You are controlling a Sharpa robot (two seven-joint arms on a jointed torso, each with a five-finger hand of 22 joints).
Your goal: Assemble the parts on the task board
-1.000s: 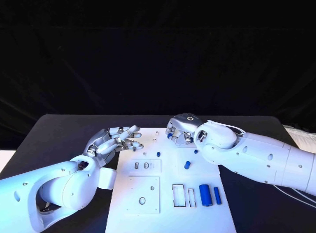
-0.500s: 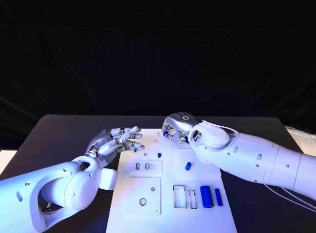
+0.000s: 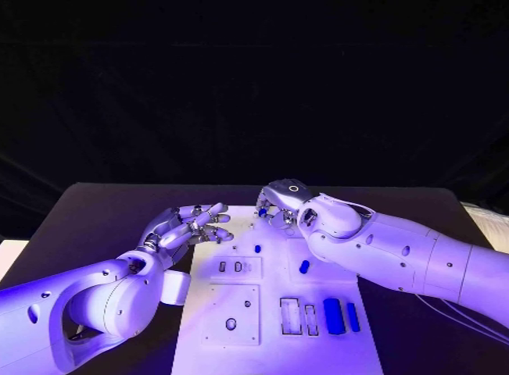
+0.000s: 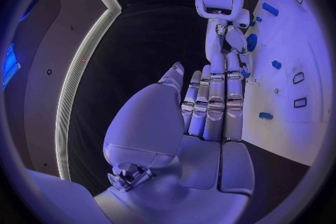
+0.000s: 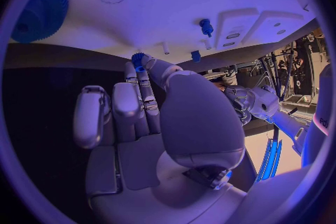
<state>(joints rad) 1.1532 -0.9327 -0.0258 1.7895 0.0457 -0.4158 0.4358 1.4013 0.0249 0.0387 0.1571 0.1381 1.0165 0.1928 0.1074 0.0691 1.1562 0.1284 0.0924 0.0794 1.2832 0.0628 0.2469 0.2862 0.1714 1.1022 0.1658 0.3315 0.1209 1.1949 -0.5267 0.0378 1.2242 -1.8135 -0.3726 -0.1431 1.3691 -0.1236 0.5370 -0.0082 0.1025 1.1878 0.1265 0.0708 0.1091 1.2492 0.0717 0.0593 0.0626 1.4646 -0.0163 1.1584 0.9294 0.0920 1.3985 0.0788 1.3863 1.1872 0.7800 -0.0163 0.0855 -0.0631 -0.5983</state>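
The white task board (image 3: pixel 272 344) lies in the middle of the black table. My right hand (image 3: pixel 280 209) hovers over the board's far edge with its fingers curled. In the right wrist view this hand (image 5: pixel 164 123) pinches a small blue toothed part (image 5: pixel 138 59) between its thumb and a fingertip. My left hand (image 3: pixel 193 226) floats by the board's far left edge, fingers apart and holding nothing. Loose on the board are a short blue peg (image 3: pixel 258 248), a blue stub (image 3: pixel 304 266) and two blue cylinders (image 3: pixel 332 315) lying side by side. A large blue gear (image 5: pixel 42 8) sits on the board.
Rectangular slots and a raised white block (image 3: pixel 233 312) with holes take up the board's near half. Black table (image 3: pixel 96 226) shows on both sides of the board. The left wrist view shows my right hand (image 4: pixel 227 31) above the board (image 4: pixel 301 39).
My right hand has moved left and farther back along the board's far edge, still holding the small blue part. The left hand has stayed almost still.
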